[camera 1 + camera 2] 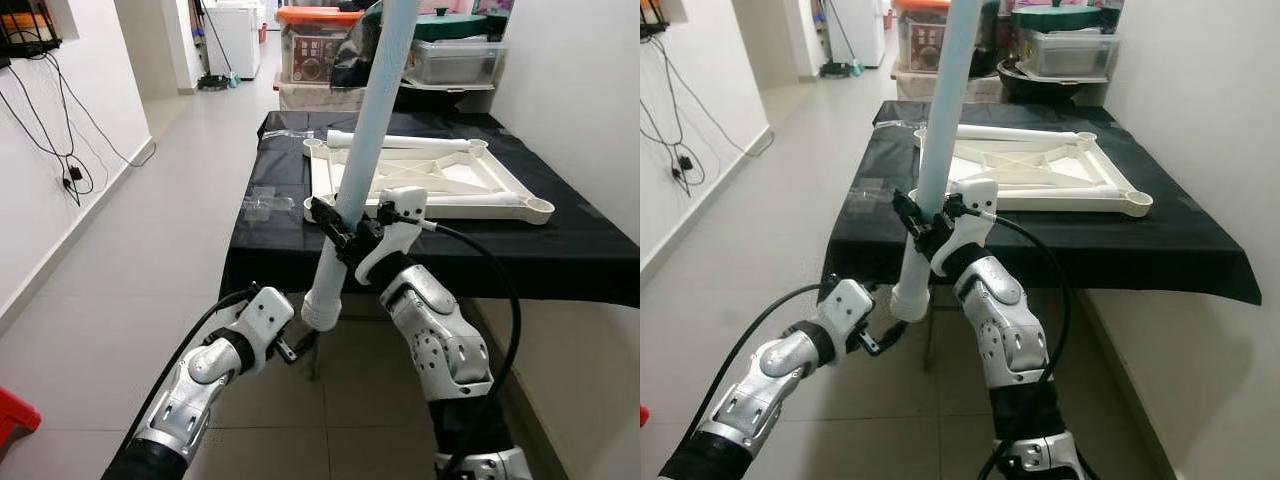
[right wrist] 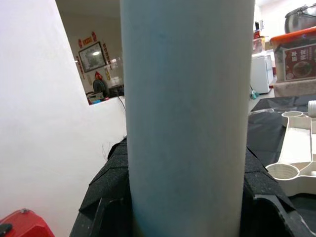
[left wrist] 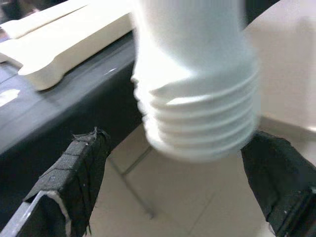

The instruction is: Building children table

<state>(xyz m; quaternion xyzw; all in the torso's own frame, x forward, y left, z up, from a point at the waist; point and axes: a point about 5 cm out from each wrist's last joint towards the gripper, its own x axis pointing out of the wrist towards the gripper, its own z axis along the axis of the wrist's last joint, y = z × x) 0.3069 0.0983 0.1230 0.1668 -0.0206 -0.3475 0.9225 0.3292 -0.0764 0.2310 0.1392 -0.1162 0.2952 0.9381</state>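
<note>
The left wrist view shows a screw thread on the lower end of the table leg [image 3: 197,98], with both black fingers [image 3: 74,173] spread apart and not touching it. The right gripper [image 1: 347,228] is clamped around the pale leg [image 1: 365,160] partway up, holding it nearly upright before the table [image 1: 560,250]. The left gripper [image 1: 296,350] hovers open just below the leg's end. Beyond the leg, the white tabletop frame [image 1: 430,180] lies flat on the table's black cloth, beside a white wall [image 1: 570,80].
</note>
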